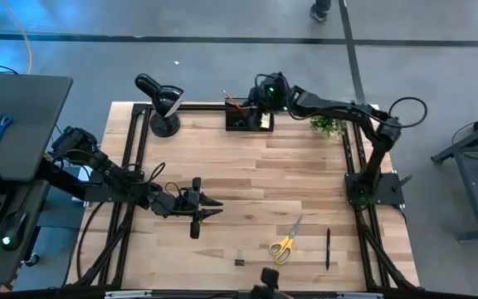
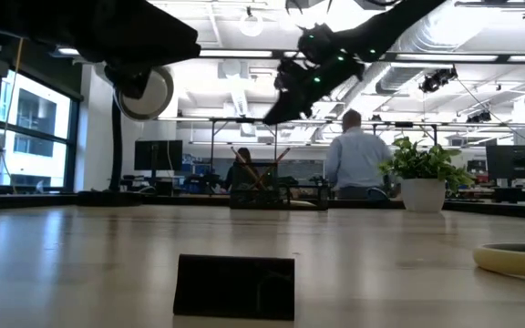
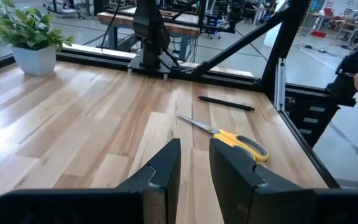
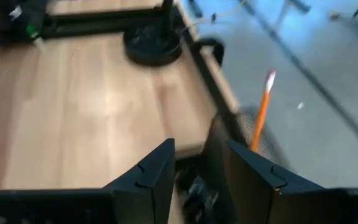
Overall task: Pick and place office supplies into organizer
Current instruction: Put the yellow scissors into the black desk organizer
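The black organizer [image 1: 249,117] stands at the table's far edge with orange pencils [image 1: 232,101] sticking out of it. One pencil [image 4: 261,116] shows in the right wrist view. My right gripper [image 1: 260,100] hovers open and empty just above the organizer [image 4: 219,155]. My left gripper [image 1: 212,208] is open and empty well above the table's left middle, pointing toward the right edge. The yellow-handled scissors [image 1: 286,242], a black pen [image 1: 328,248] and a black binder clip [image 1: 240,261] lie flat on the table near its front. The scissors [image 3: 236,140] and pen [image 3: 225,102] also show ahead of my left gripper [image 3: 194,171].
A black desk lamp [image 1: 163,105] stands at the far left of the table. A potted plant [image 1: 329,125] stands at the far right. Blue-handled scissors [image 1: 0,126] lie on a side desk off the table. A person [image 2: 358,159] sits in the room beyond.
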### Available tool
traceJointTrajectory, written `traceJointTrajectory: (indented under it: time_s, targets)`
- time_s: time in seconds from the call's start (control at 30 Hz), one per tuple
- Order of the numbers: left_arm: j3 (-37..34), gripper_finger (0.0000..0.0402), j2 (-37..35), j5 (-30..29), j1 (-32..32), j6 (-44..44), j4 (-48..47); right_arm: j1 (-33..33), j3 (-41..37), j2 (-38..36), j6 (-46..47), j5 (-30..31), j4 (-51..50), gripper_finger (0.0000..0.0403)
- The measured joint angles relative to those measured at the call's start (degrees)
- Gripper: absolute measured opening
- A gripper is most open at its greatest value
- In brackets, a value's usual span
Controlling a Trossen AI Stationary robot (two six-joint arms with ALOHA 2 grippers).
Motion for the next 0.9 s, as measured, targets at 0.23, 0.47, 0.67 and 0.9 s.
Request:
traceJointTrajectory:
  time_s: [0.23, 0.47, 0.67, 0.9]
  targets:
    - [0.0, 0.0074, 0.0, 0.2, 0.0, -1.4, -0.2, 2.5, -16.3, -10.6, 9.0, 0.2, 6.2, 0.0128]
    - [0.0, 0.0074, 0.0, 0.2, 0.0, -1.4, -0.1, 11.5, -31.5, -23.0, 14.5, 8.2, 9.5, 0.0128]
    - [0.0, 0.0074, 0.0, 0.0, 0.0, 0.6, 1.6, 22.2, -40.4, -31.0, 19.8, 7.9, 9.6, 0.0128]
    - [1.3, 0.0074, 0.0, 0.0, 0.7, 5.9, 1.5, 38.1, -43.2, -32.6, 26.7, 5.9, 5.3, 0.0128]
